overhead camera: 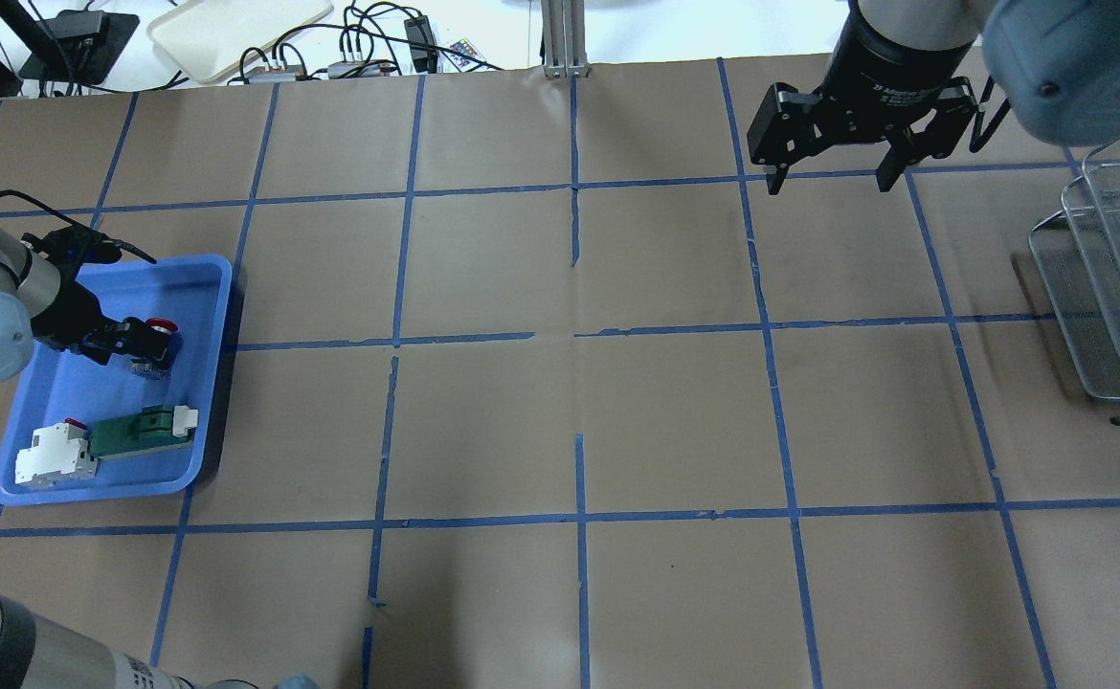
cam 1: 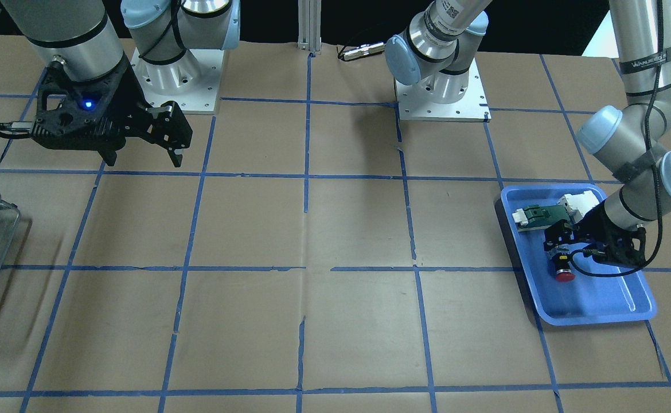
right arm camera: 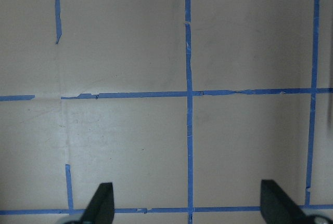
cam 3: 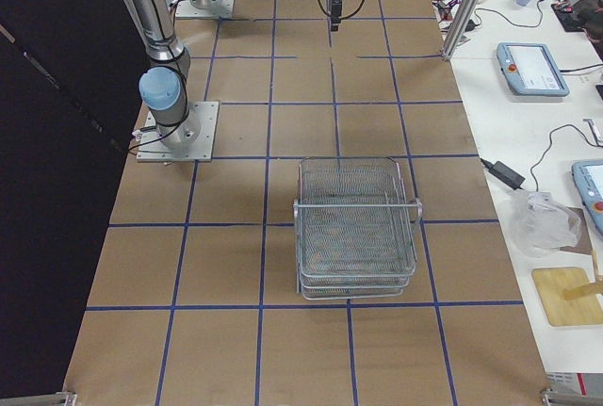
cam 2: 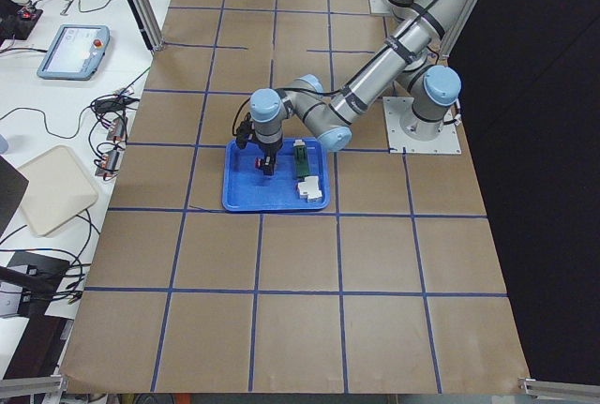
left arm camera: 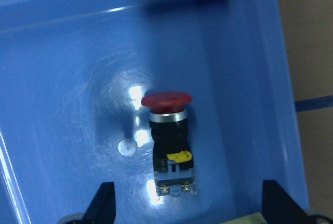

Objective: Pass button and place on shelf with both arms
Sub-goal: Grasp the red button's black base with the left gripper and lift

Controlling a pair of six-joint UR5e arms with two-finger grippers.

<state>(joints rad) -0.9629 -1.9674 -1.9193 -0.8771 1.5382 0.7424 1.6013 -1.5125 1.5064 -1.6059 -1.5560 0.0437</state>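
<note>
The button (left arm camera: 166,125), with a red cap on a black body, lies on its side in the blue tray (overhead camera: 100,493). It also shows in the overhead view (overhead camera: 160,330) and the front view (cam 1: 565,274). My left gripper (left arm camera: 190,204) is low in the tray, open, with the button's base between its fingers, apart from both. It shows in the overhead view (overhead camera: 144,349) too. My right gripper (overhead camera: 828,177) is open and empty, high over bare table at the far right. The wire shelf (overhead camera: 1106,277) stands at the table's right edge, also seen from the right side (cam 3: 356,227).
A green-and-white flat part (overhead camera: 139,433) and a white block with red (overhead camera: 51,452) lie at the tray's near end. Blue tape lines grid the brown table (right arm camera: 190,94). Cables and a beige tray (overhead camera: 235,29) lie beyond the far edge.
</note>
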